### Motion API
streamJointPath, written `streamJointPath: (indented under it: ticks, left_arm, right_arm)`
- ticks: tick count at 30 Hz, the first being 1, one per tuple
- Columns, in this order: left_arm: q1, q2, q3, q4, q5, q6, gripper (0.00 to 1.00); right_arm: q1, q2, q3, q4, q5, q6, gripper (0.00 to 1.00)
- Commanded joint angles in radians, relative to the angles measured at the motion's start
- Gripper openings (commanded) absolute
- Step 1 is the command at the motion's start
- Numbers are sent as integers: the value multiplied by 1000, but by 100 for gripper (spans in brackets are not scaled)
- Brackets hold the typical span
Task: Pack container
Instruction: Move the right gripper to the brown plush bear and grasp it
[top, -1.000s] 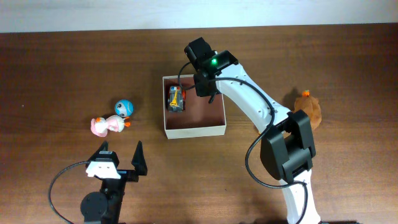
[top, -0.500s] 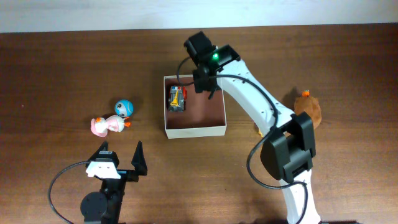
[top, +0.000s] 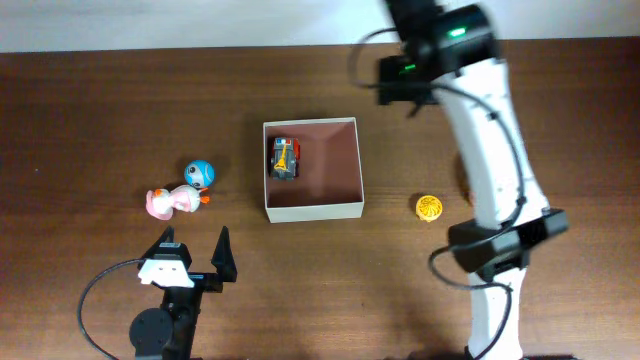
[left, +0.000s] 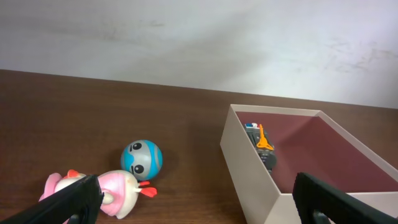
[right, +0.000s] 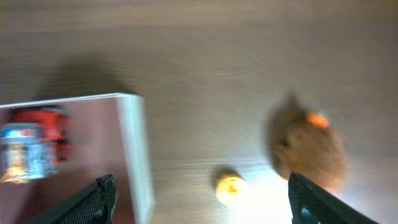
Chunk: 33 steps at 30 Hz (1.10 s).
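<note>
The container (top: 315, 211) is a shallow cream box with a pink-brown inside, at mid table. It also shows in the left wrist view (left: 249, 168) and the right wrist view (right: 134, 155). A small toy car (top: 284, 158) lies in its left half. My right gripper (top: 398, 82) is open and empty, high above the table behind the container's right corner. My left gripper (top: 195, 255) is open and empty near the front edge, left of the container. The right wrist view is blurred.
A blue ball toy (top: 199, 173) and a pink duck (top: 170, 201) lie left of the container. A small yellow toy (top: 429, 207) lies right of it. A brown plush (right: 311, 152) shows in the right wrist view; overhead, my right arm covers it.
My right arm has risen from over the container's back edge and swung right and back. The yellow toy is now uncovered; the brown plush is now hidden overhead. Left arm unmoved.
</note>
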Motion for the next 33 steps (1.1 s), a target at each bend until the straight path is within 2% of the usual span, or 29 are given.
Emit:
streamJointPath:
  ticks: [1, 6, 9, 17, 24, 25, 33]
  left_arm:
    - [-4, -6, -7, 2, -5, 16, 100]
    - [-4, -6, -7, 2, -5, 16, 100]
    - [-4, -6, -7, 2, -5, 16, 100]
    - [-4, -6, -7, 2, -5, 16, 99]
    - [-4, -6, -7, 2, -5, 16, 100]
    - [-4, -6, -7, 2, -5, 16, 99]
    - [-4, -6, -7, 2, -5, 16, 100]
  right_arm:
    - [-132, -40, 18, -14, -87, -21, 84]
    - [-231, -79, 2, -15, -141, -61, 85]
    - [-277, -110, -69, -15, -132, -93, 89]
    - [-414, -242, -526, 1, -65, -61, 88]
    - [-477, -276, -855, 163, -85, -64, 88]
    - [-474, -276, -924, 226, -93, -74, 89]
    - [-474, -276, -1124, 493, -47, -97, 88]
